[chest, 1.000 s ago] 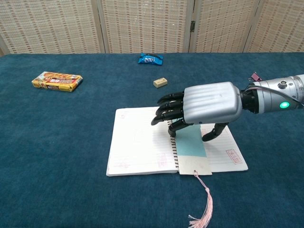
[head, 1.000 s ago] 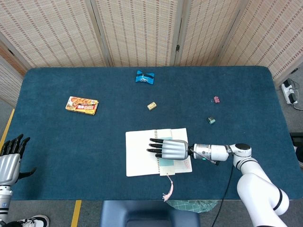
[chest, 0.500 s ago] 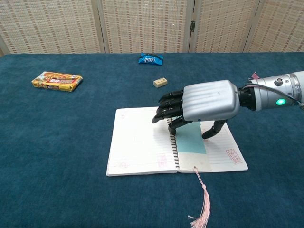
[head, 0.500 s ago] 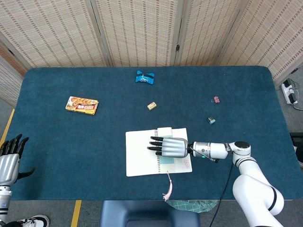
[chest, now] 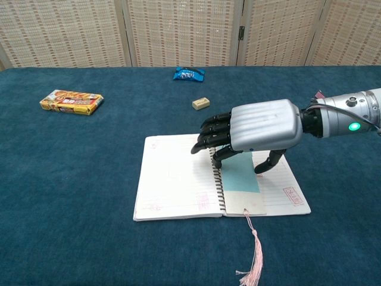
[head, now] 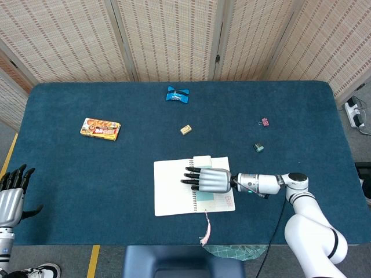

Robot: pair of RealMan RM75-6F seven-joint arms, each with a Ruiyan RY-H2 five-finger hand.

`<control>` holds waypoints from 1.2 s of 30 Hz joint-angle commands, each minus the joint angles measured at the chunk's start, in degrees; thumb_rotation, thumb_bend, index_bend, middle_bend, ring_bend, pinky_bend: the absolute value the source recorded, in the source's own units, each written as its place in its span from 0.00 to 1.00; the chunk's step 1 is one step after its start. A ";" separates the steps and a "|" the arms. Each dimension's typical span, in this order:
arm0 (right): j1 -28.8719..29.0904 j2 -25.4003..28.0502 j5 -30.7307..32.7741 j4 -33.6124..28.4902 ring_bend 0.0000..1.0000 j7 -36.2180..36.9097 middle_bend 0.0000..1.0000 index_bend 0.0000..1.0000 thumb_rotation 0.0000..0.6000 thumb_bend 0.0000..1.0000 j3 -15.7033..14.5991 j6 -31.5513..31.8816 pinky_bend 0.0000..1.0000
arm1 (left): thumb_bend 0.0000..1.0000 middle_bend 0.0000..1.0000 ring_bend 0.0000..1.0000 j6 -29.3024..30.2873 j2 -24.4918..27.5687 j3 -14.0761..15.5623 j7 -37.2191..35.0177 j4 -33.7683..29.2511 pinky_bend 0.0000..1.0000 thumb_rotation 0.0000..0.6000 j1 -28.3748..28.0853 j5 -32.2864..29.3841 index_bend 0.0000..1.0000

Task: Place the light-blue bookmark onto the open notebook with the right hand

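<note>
The open spiral notebook lies near the table's front edge. The light-blue bookmark lies flat on its right page beside the spine, and its pink tassel trails off the front onto the cloth. My right hand hovers palm down over the bookmark's far end with its fingers apart. One finger and the thumb point down at either side of the bookmark; whether they touch it I cannot tell. My left hand hangs open, over the table's left edge.
An orange snack box lies at the left. A blue packet and a small tan eraser are beyond the notebook. A pink clip and a green clip lie at the right.
The bookmark and its tassel slid a little farther onto the notebook, and my right hand shifted slightly away from the front edge. In the last half second little moved.
</note>
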 commanded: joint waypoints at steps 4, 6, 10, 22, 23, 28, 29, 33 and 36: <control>-0.44 0.53 0.13 -0.11 0.12 -0.43 0.11 0.36 1.00 0.24 -0.91 0.61 0.11 | 0.22 0.00 0.00 0.22 -0.22 0.14 0.65 0.00 0.01 1.00 -0.02 0.27 0.13; -0.69 0.72 0.27 -0.19 0.13 -0.35 0.11 0.36 1.00 0.24 -1.17 0.69 0.12 | 0.22 0.00 0.00 0.27 -0.32 0.13 1.10 -0.05 0.01 1.00 -0.06 0.24 0.13; -0.85 0.75 0.67 -0.05 0.13 -0.21 0.11 0.36 1.00 0.24 -1.38 0.68 0.12 | 0.22 0.00 0.00 0.12 -0.58 0.18 1.79 -0.09 0.01 1.00 -0.14 0.03 0.13; -0.79 0.30 1.74 0.43 0.12 -0.58 0.09 0.30 1.00 0.23 -1.75 -0.10 0.12 | 0.22 0.00 0.00 -0.29 -0.79 0.06 1.69 0.15 0.01 1.00 -0.29 -0.41 0.14; -0.79 0.26 1.84 0.39 0.12 -0.68 0.08 0.27 1.00 0.23 -1.78 -0.30 0.12 | 0.22 0.00 0.00 -0.14 -0.79 0.07 1.82 0.10 0.01 1.00 -0.22 -0.42 0.14; -0.69 0.07 2.24 0.11 0.12 -0.77 0.07 0.16 1.00 0.23 -1.75 -0.19 0.12 | 0.22 0.00 0.00 0.12 -0.78 0.01 1.91 -0.11 0.01 1.00 -0.19 -0.32 0.14; -0.73 0.05 2.35 0.02 0.12 -0.62 0.07 0.16 1.00 0.23 -1.73 -0.18 0.12 | 0.22 0.00 0.00 0.09 -0.78 0.01 1.90 -0.10 0.01 1.00 -0.19 -0.34 0.14; -0.95 0.24 2.81 0.12 0.12 -0.61 0.06 0.16 1.00 0.23 -1.55 0.60 0.12 | 0.22 0.00 0.00 0.00 -0.77 -0.02 1.74 -0.02 0.01 1.00 -0.21 -0.42 0.14; -1.47 0.75 4.16 -0.13 0.12 0.38 0.06 0.14 1.00 0.23 -0.44 1.85 0.12 | 0.22 0.00 0.00 0.12 -0.74 0.01 1.50 0.03 0.01 1.00 -0.17 -0.21 0.14</control>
